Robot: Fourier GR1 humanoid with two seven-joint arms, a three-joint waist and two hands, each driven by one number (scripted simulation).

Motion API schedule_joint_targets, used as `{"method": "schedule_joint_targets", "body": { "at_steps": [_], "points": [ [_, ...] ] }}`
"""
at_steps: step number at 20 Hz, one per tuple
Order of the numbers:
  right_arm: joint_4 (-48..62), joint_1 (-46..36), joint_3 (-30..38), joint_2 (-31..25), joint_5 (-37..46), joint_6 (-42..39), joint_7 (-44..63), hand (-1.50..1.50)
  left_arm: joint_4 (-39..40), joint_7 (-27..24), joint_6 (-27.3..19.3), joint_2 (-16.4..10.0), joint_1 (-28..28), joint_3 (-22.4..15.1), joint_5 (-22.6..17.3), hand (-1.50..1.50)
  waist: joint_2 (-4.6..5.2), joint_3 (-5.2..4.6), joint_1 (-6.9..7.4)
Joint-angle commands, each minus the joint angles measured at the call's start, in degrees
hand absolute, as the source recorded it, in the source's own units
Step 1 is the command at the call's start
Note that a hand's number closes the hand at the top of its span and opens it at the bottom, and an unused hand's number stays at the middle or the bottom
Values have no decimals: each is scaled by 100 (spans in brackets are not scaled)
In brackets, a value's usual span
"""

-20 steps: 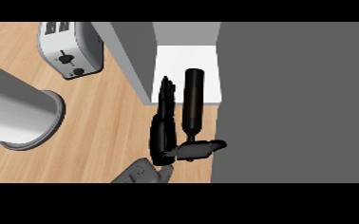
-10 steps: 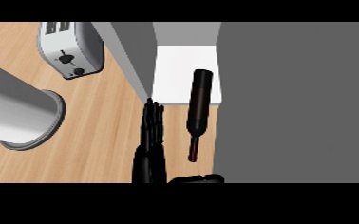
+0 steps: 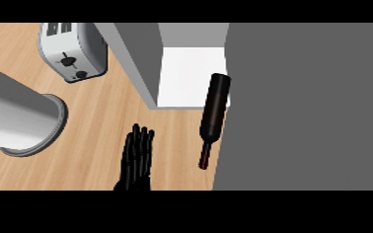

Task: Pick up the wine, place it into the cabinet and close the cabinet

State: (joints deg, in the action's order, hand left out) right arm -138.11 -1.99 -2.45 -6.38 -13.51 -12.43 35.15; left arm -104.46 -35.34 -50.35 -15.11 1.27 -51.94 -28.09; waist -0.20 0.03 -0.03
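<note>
The left hand shows at the lower edge of the head view, a little left of centre. It's flat and open, fingers straight and close together, pointing away from the robot toward the cabinet. It holds nothing and touches nothing I can make out; it sits over the bare wood counter.

Just to its right, w/ a strip of counter btwn them, is the wine bottle — dark, and it looks to be lying on its side. Its wide base points away from the robot and its thin neck points back toward the lower edge. The upper part of the body lies over the cabinet's white floor; the lower body and neck stick out over the counter. So the wine is only partly inside. Its right side runs along the edge of a big grey panel that fills the right of the view — can't tell whether that's the door or the cabinet's top.

The cabinet's grey side wall stands left of the white floor. Further left, near the top, is a silver toaster. Below it, at the left edge, is a large grey metal cylinder, well apart from the hand.
</note>
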Motion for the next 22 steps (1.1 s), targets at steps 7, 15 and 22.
{"method": "schedule_joint_targets", "body": {
  "at_steps": [7, 15, 22],
  "points": [
    [-872, 527, -456, -28, -538, -426, 165, 150, -1048, 0, 979, -1371, 823, 474, -303, -150, 0, -5, -17],
    [-875, 1030, -1460, 360, -708, -186, 787, 150, -1659, -201, 1392, -2097, 1572, 1242, -713, -150, -12, -9, 16],
    [-1130, 991, -2234, 123, -648, -702, 786, 150, -1792, -440, 1820, -2224, 1938, 1888, -1072, -150, -22, -10, 10]
  ]
}}
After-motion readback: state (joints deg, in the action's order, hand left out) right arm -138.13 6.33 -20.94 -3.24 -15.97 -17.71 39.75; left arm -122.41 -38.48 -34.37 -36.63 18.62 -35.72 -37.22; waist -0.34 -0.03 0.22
